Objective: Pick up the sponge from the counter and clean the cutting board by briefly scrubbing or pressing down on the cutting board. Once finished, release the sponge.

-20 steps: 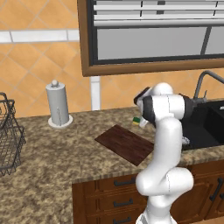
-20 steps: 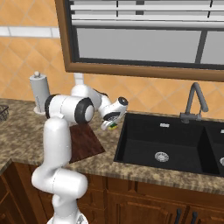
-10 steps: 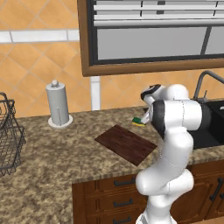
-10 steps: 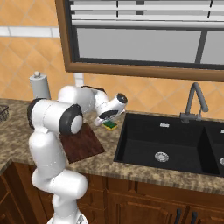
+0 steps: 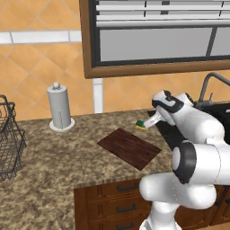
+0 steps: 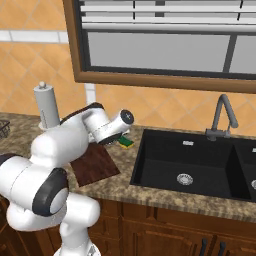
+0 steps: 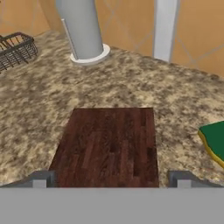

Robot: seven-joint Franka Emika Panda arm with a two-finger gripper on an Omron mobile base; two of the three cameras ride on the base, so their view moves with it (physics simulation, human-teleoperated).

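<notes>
Two finger tips of your gripper (image 7: 109,178) stand spread wide in the hand view, one at each lower corner, with nothing between them; the tool is released and carries nothing.

Directly ahead of those tips lies the cutting board (image 7: 109,146), flat on the counter (image 7: 39,109), its grain running away from the hand. Off to the tool's right in that view, clear of the board's edge and resting on the granite, you have the sponge (image 7: 215,140) (green top, a yellow layer showing along its near edge), cut off by the frame. Beyond the board, further along the line of the gripper, stands the paper towel holder (image 7: 83,30) on its round base, and to the far left of it a corner of the wire basket (image 7: 17,50).

From the left base view, your gripper (image 5: 147,124) hangs low over the counter (image 5: 54,152), just beside the sponge (image 5: 141,124), which sits past the board's (image 5: 129,148) far corner, toward the sink.

From the right base view, the sponge (image 6: 126,143) lies just under the hand, between the board (image 6: 95,162) and the black sink basin (image 6: 185,167); whether the fingers touch it you cannot tell from here.
</notes>
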